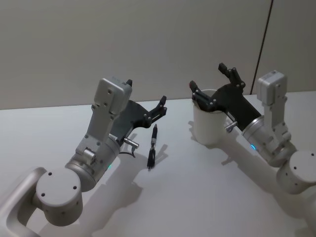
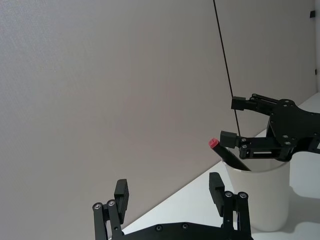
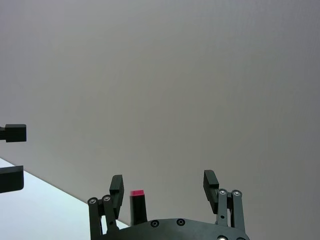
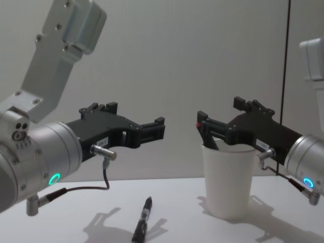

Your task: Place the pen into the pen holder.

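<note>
A black pen lies flat on the white table, just below and ahead of my left gripper. That gripper hovers above the table, open and holding nothing. To the right stands the pen holder, a white paper cup. A second dark pen with a red end leans inside it. My right gripper sits over the cup's rim, open, with the red-ended pen standing free beside one finger.
The white table runs up to a plain grey wall, which has a dark vertical seam at the right. Bare table surface lies between the black pen and the cup and in front of both.
</note>
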